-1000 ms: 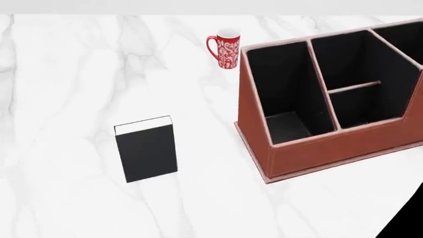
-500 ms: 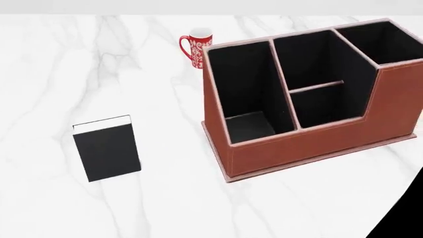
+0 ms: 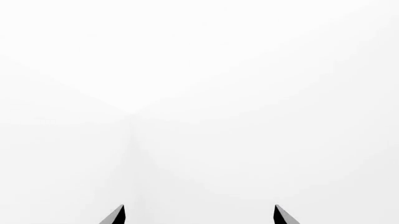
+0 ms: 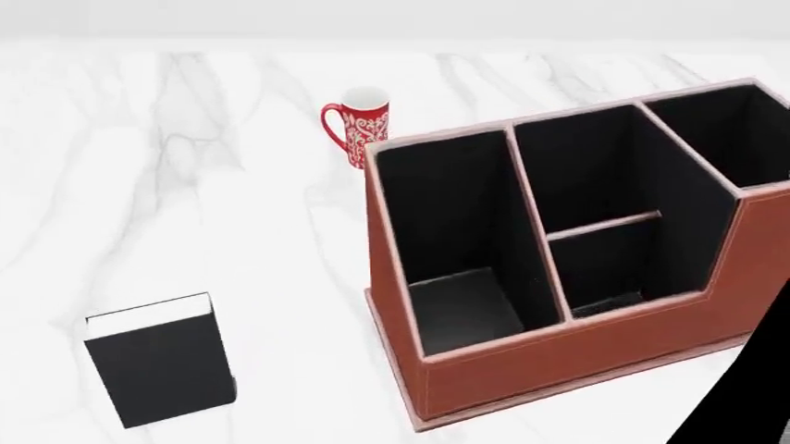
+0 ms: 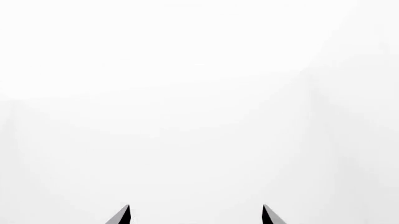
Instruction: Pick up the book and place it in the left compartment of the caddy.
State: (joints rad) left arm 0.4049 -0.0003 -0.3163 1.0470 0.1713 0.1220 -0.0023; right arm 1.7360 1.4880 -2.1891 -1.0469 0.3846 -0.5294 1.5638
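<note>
Two dark fingertips of the left gripper (image 3: 199, 215) stand wide apart at the edge of the left wrist view, nothing between them, pointing into blank white; the right gripper (image 5: 194, 215) shows the same in its own wrist view, tips spread and empty against a featureless pale backdrop. Neither arm nor gripper appears in the head view, so how the arms are bent or raised cannot be told; a black wedge at that view's near right corner cannot be identified. On the white marble table (image 4: 185, 166), the book (image 4: 161, 370) stands upright at the near left, black cover facing the camera, its white page edge along the top, untouched and well apart from the caddy (image 4: 556, 365). The caddy, a reddish-brown box with pale worn edges and black lining, stands at the right of the scene, set at a slight angle to the table's edge. The left compartment (image 4: 450, 231) is its long undivided section on the side nearest the book, open at the top with nothing in it. A thin crossbar splits the neighbouring section in two, and a further section shows at the far right. A red-and-white patterned mug (image 4: 358, 134) stands upright just beyond the caddy's far left corner, handle pointing left.
</note>
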